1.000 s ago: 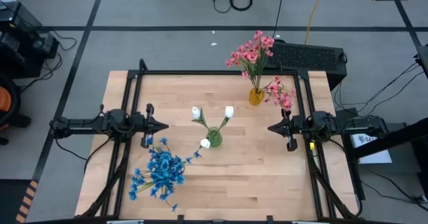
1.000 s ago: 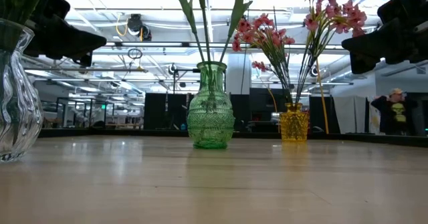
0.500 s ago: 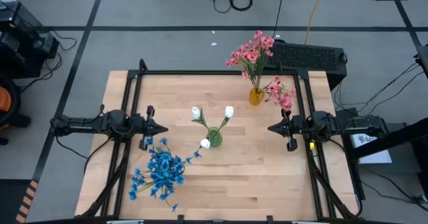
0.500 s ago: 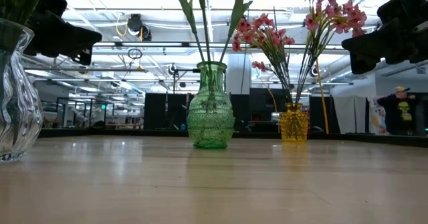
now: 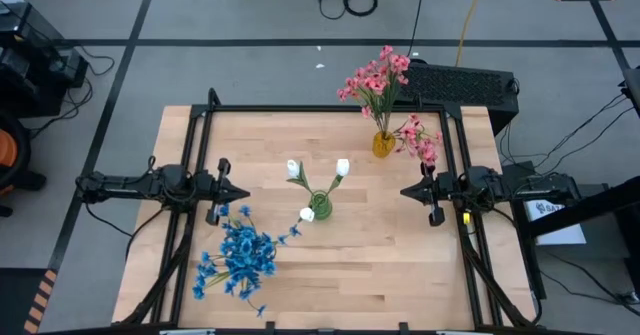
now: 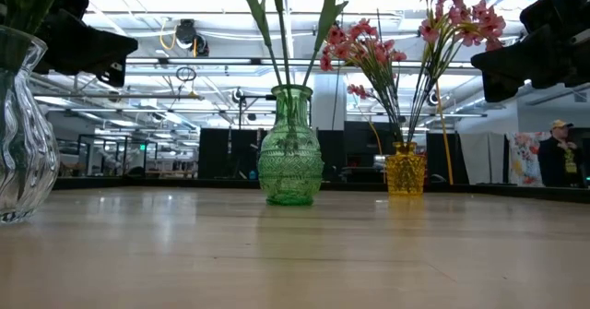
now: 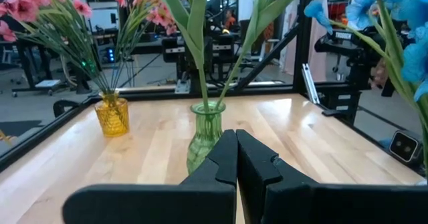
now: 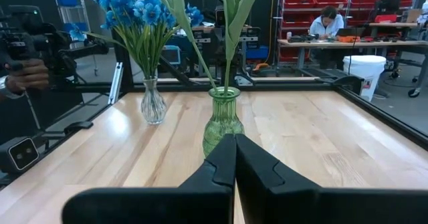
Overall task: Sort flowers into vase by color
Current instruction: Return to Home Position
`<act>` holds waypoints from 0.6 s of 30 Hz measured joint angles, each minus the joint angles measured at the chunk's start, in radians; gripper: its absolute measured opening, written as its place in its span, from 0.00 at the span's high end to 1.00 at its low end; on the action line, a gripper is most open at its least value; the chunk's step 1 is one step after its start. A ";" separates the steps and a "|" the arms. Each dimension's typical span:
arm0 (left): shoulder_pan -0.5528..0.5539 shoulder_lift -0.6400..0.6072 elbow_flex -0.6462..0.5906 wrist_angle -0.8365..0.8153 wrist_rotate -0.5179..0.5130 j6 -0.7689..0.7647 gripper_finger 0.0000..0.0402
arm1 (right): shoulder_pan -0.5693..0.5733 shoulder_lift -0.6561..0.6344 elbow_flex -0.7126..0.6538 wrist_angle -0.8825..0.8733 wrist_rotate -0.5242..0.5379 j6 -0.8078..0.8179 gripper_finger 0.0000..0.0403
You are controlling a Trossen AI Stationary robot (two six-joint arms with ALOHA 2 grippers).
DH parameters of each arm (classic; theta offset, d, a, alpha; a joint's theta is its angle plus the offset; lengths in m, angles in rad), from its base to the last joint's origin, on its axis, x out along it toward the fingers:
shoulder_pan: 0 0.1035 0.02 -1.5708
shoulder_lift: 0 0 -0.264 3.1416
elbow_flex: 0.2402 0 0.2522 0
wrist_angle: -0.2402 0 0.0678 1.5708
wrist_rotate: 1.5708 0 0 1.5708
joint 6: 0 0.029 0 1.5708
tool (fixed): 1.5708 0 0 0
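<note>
One camera hangs overhead, staring straight down at the whole tabletop (image 5: 400,265). Another sits low at its edge, facing the room. Wrist cameras look inward past the left claw (image 7: 235,158) and right claw (image 8: 235,158); all catch the green vase (image 6: 289,152).

The light wooden table (image 5: 400,265) carries three vases: a green vase (image 5: 320,208) at its middle, a yellow vase (image 5: 383,144) near one edge, and a clear vase (image 8: 153,102) on the left arm's side.
</note>
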State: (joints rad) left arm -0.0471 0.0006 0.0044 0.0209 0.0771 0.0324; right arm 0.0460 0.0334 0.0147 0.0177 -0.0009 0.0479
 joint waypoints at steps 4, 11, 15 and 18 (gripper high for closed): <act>0.000 0.001 0.000 -0.001 0.000 -0.032 1.00 | 0.000 0.000 0.000 0.000 0.000 0.000 1.00; 0.001 0.001 0.000 -0.001 -0.001 -0.103 0.97 | 0.000 0.000 0.000 0.000 0.000 0.000 1.00; 0.001 0.001 0.000 -0.001 -0.001 -0.103 0.96 | 0.000 0.000 0.000 0.000 0.000 0.000 1.00; 0.001 0.001 0.000 -0.001 -0.001 -0.103 0.96 | 0.000 0.000 0.000 0.000 0.000 0.000 1.00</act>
State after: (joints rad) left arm -0.0463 0.0013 0.0048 0.0200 0.0761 -0.0704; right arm 0.0460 0.0334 0.0147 0.0177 -0.0010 0.0479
